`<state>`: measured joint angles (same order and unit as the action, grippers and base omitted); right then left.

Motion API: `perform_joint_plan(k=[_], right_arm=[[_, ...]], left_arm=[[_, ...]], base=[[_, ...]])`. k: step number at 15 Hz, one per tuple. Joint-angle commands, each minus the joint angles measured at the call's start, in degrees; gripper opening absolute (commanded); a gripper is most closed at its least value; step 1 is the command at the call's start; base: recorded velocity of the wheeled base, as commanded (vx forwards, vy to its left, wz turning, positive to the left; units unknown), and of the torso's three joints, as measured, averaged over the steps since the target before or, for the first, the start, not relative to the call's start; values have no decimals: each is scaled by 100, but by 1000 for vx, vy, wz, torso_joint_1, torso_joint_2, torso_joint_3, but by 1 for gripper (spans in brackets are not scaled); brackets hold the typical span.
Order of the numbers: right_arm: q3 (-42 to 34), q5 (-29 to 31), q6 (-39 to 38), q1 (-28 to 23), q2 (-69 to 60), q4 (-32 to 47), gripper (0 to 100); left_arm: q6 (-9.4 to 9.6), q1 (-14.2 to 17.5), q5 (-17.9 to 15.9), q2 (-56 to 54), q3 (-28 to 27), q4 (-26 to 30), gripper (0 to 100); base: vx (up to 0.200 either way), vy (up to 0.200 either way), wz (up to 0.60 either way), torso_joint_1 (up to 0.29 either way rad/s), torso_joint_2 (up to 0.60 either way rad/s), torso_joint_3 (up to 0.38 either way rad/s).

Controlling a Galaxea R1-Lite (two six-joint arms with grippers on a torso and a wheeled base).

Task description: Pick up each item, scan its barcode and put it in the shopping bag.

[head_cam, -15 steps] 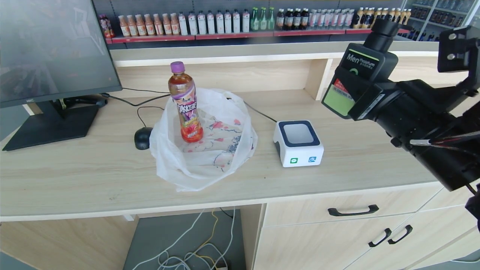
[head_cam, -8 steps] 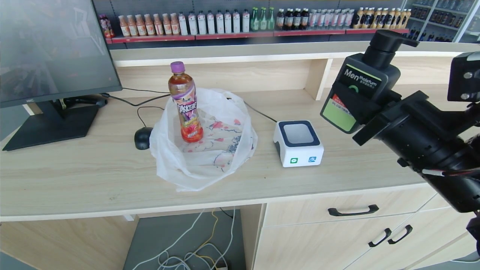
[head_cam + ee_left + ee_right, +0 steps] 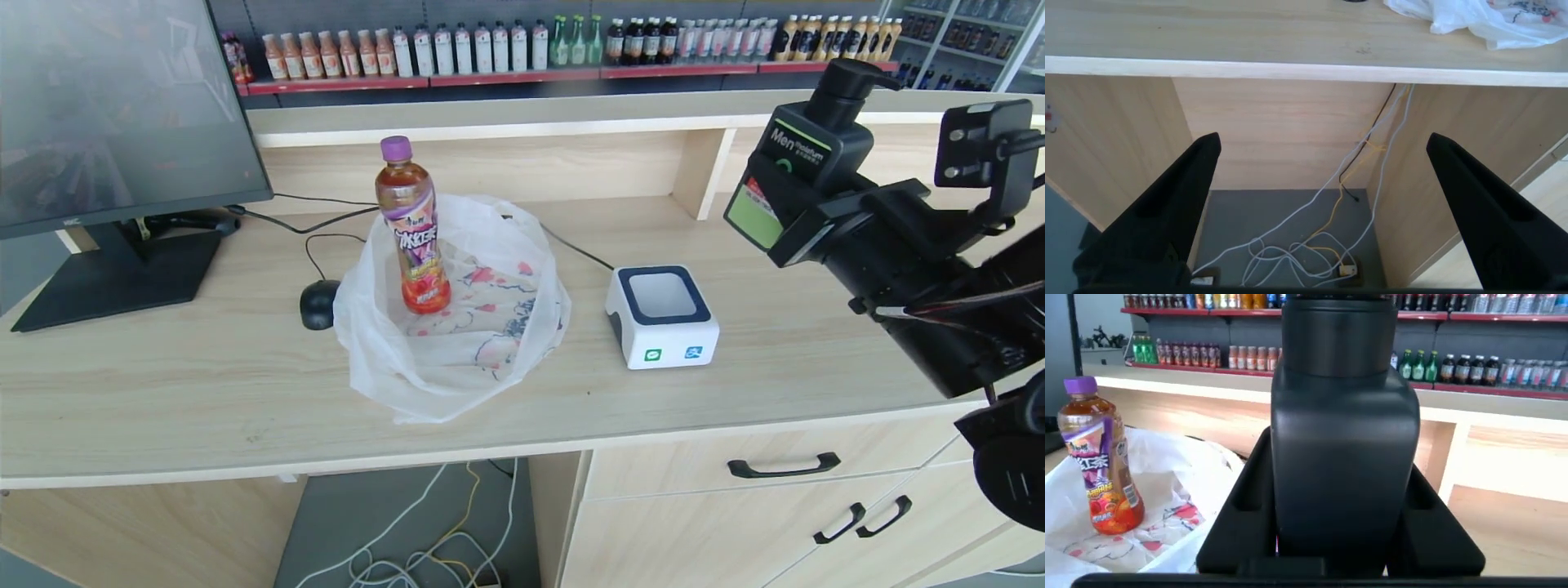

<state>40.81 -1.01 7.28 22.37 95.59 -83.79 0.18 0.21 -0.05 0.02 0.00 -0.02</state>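
The right jaws are closed on a black pump bottle point(image 3: 804, 167) and grip its body from both sides. They hold it in the air over the right end of the worktop point(image 3: 163, 384). The bottle is tilted, with its pump head at the top and a green label on the side that faces the left. It hangs higher than the white scanner point(image 3: 661, 314) and to the right of it, well apart from the shopping bag point(image 3: 490, 343). In the right wrist view one black finger point(image 3: 1237, 518) lies against each side of the bottle.

The shopping bag is open on the middle of the worktop. A tea bottle point(image 3: 412, 233) with a purple cap stands upright inside it. The scanner sits just beside the bag on the right, and a black mouse point(image 3: 318, 304) lies just beside it on the left. A monitor point(image 3: 122, 106) stands at the far left.

The left jaws are wide open and hold nothing. They are low, in front of the worktop's edge, and face the space under it, where cables point(image 3: 1315, 253) lie on the floor.
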Motion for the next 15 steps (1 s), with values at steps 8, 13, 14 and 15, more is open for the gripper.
perform_joint_plan(k=[8, 13, 14, 15], right_arm=[[102, 84, -16, 31, 426, -68, 0], [41, 84, -25, 39, 549, -76, 0], [-21, 84, -25, 48, 540, -76, 0], [-47, 84, -25, 83, 549, -85, 0]], left_arm=[[-9, -3, 5, -2, 0, 2, 100], [-1, -3, 5, -2, 0, 2, 100], [-1, -3, 5, -2, 0, 2, 100], [-1, -3, 5, -2, 0, 2, 100]], base=[[0, 200, 0, 4, 5, 2], [0, 160, 0, 5, 7, 5], [0, 0, 0, 0, 0, 0], [0, 0, 0, 0, 0, 0]])
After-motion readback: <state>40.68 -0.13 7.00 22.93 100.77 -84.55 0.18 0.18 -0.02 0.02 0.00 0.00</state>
